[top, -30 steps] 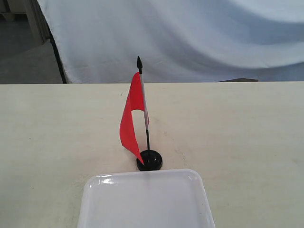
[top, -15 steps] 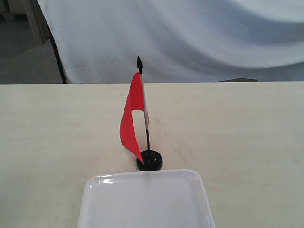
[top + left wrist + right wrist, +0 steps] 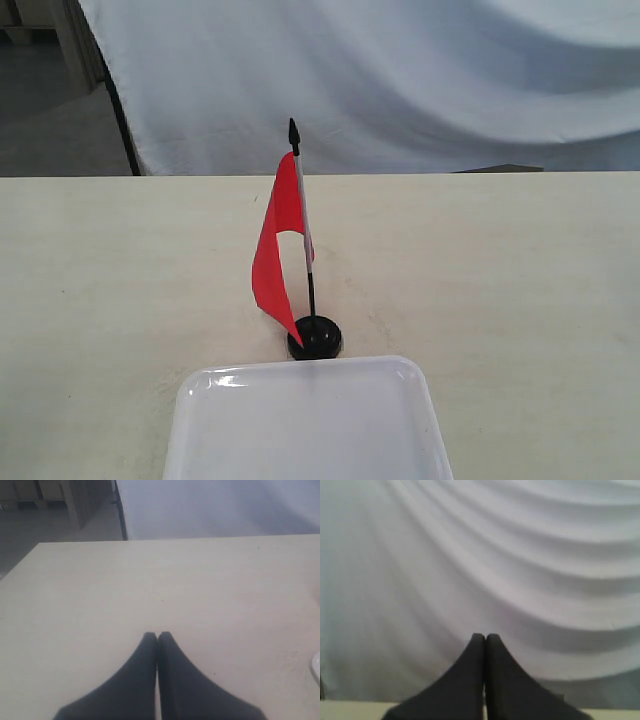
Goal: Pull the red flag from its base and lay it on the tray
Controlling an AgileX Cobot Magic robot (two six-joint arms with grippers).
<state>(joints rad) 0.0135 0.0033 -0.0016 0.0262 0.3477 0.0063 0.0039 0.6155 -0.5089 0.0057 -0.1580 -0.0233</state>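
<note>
The red flag [image 3: 275,255] stands upright on its thin black stick, planted in the small round black base [image 3: 315,338] at mid-table. Just in front of the base lies the glossy white tray [image 3: 305,420], cut off by the lower edge of the exterior view. Neither arm appears in the exterior view. My left gripper [image 3: 157,635] is shut with nothing in it, over bare table; a sliver of the tray's rim [image 3: 316,665] shows at the edge of its view. My right gripper [image 3: 485,636] is shut and empty, facing the white cloth backdrop; flag and base are outside both wrist views.
The pale beige table [image 3: 500,280] stretches wide on both sides of the flag. A draped white cloth [image 3: 400,80] hangs behind the far edge. Grey floor and furniture [image 3: 40,90] show at the far left, beyond the table.
</note>
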